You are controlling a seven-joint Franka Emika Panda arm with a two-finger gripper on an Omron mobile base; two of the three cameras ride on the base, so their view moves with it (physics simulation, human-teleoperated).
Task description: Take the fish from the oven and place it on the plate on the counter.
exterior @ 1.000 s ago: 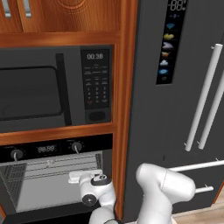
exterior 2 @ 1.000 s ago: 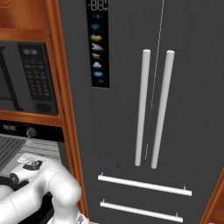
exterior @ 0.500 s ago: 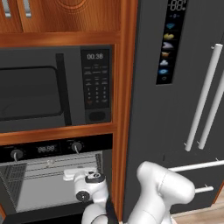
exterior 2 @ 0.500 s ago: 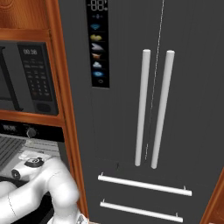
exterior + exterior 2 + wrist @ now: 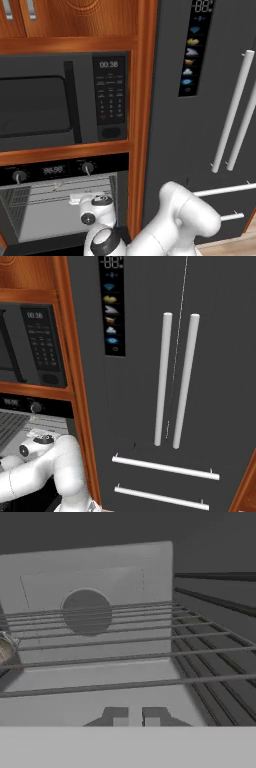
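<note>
Oven [image 5: 60, 215]: door open, grey wire racks [image 5: 125, 657] bare ahead of the jaws, round fan on the back wall.
Arm [image 5: 175, 220]: reaches from the lower right into the oven mouth, wrist at rack level.
Jaws: nearly clenched, only a slim gap between the tips, nothing in it.
Fish [image 5: 75, 199]: perhaps a small item on the rack; too small to be sure.
Odd item: a small brownish blob [image 5: 4, 649] at the left edge of the hand view; cannot tell what it is.
Risk, aim: the jaws point at bare rack; closing here would catch wire, not fish.
Risk, width: tips this close would shove a flat fish along the rack, not straddle it.
Risk, snag: a tip dipping between wires could jam or drag the rack.
Risk, clearance: a swing to the right could knock the wrist on the oven frame.
Risk, carry: a thin pinch on a flat fish may slip on the way to the plate.
</note>
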